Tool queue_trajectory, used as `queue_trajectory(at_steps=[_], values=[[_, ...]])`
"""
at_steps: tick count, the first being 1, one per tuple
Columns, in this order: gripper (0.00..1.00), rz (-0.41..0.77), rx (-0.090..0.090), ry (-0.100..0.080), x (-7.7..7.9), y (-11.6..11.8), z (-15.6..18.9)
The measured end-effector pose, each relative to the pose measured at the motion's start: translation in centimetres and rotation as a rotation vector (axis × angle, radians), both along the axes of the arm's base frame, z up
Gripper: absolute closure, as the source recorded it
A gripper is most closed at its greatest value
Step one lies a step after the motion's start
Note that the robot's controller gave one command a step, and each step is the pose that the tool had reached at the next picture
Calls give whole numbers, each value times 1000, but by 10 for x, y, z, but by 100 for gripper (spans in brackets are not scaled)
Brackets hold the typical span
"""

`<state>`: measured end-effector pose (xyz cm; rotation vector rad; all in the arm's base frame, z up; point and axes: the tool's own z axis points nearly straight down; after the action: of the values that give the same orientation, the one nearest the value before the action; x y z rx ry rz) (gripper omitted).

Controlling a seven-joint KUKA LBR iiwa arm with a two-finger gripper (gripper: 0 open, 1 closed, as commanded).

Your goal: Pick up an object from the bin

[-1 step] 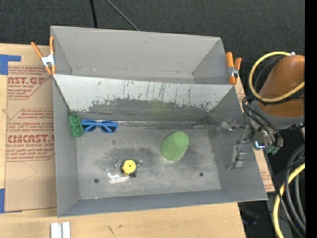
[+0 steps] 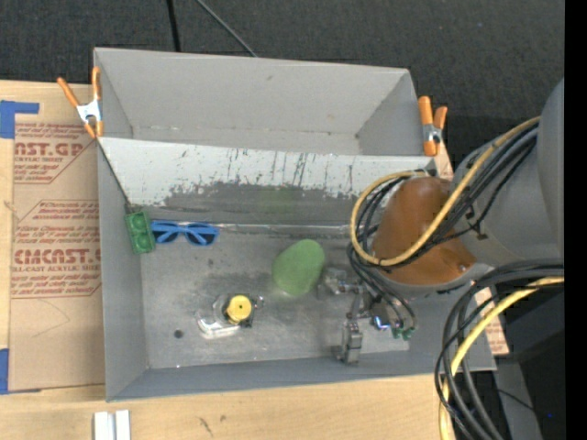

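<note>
My gripper (image 2: pixel 351 345) hangs low in the bin's front right corner, close to the front wall, under the arm's orange cover. A soft green oval lump (image 2: pixel 298 267) lies on the bin floor just up and left of it, apart from it. Further left, a small clear plastic piece with a round yellow disc (image 2: pixel 227 314) rests on the floor near the front. I see nothing held in the gripper.
Blue sunglasses (image 2: pixel 186 234) lie by the left wall at the back, with a green studded block (image 2: pixel 140 232) beside them in the corner. The arm with its cables crosses the bin's right rim. Bare floor lies between the yellow-disc piece and the gripper.
</note>
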<state>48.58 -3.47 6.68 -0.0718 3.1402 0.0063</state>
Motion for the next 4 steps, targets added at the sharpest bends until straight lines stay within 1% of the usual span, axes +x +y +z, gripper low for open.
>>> queue_trajectory(at_steps=[1, 2, 3, 4], values=[[0, -285, -5, -1, 5, -69, 30], [0, -257, 0, -1, 34, 41, 41], [0, -337, -7, -5, 58, -51, 66], [0, -347, -4, 8, 2, -32, 48]])
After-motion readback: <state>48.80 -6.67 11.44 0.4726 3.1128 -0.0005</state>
